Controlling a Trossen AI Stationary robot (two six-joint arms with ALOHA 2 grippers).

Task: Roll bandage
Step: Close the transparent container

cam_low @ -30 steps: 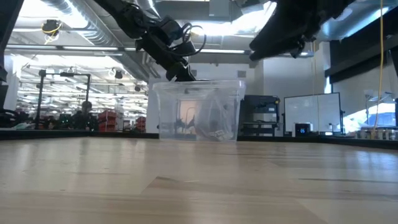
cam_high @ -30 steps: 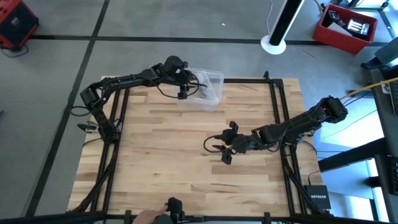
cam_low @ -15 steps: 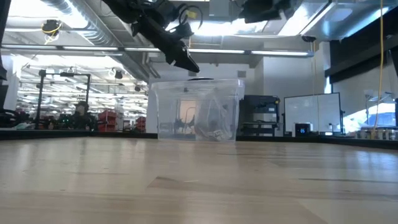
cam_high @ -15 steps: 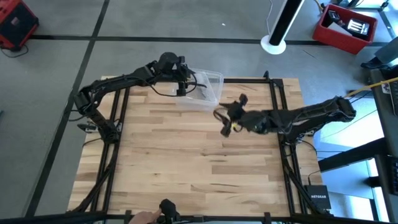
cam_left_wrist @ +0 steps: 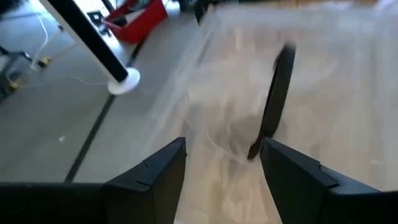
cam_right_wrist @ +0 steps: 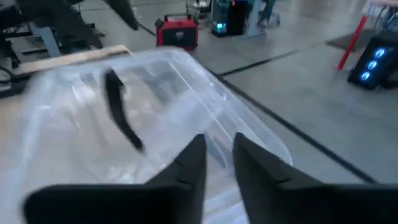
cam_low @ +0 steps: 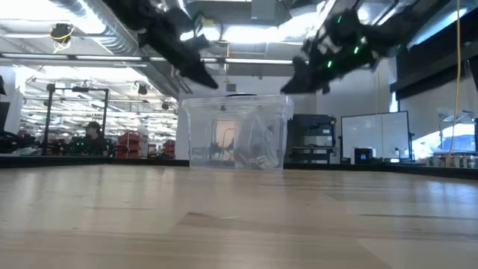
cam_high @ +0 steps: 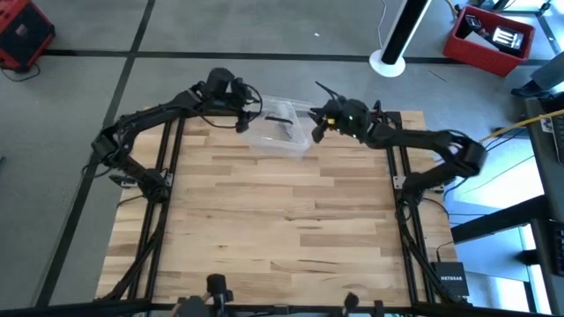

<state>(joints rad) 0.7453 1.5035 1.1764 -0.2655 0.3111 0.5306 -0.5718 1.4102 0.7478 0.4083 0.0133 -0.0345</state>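
Both my grippers over the clear box at the table's far edge

My left gripper hangs above the left end of the clear plastic box, fingers about half open with nothing between them. My right gripper hangs just off the box's right end, fingers drawn narrow with only a slim gap and holding nothing. The box stands at the far edge of the table, its dark handle across the top and crinkled clear plastic inside. I cannot make out the bandage. The wooden table in front of the box lies open right up to the near edge.
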